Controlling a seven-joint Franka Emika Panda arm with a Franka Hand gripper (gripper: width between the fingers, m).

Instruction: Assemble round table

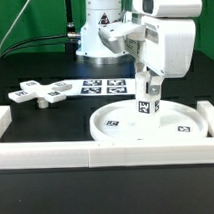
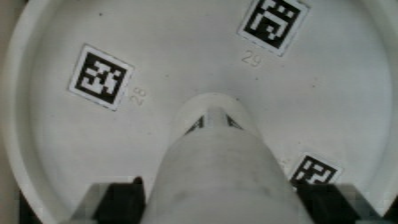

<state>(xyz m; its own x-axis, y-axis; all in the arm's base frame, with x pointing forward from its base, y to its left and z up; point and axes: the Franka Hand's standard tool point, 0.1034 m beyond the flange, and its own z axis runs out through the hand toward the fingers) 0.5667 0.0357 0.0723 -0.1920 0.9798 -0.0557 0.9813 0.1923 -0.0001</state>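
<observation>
The black desk (image 1: 45,117) carries the large round white plastic disc with a raised rim (image 1: 146,144). It lies flat and has small black-and-white square tags on its face. The white cross-shaped four-armed piece (image 1: 39,93) lies well apart, toward the exterior view's left. The short thick white cylinder (image 1: 147,106), also tagged, is upright over the disc's middle. The end effector (image 1: 147,86) has its fingers closed on the cylinder's upper part.

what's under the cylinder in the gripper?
The round disc, tagged face up; the cylinder, clamped in the gripper, stands upright over its middle. The cylinder's own end covers the spot beneath, so whether they touch cannot be seen.
</observation>
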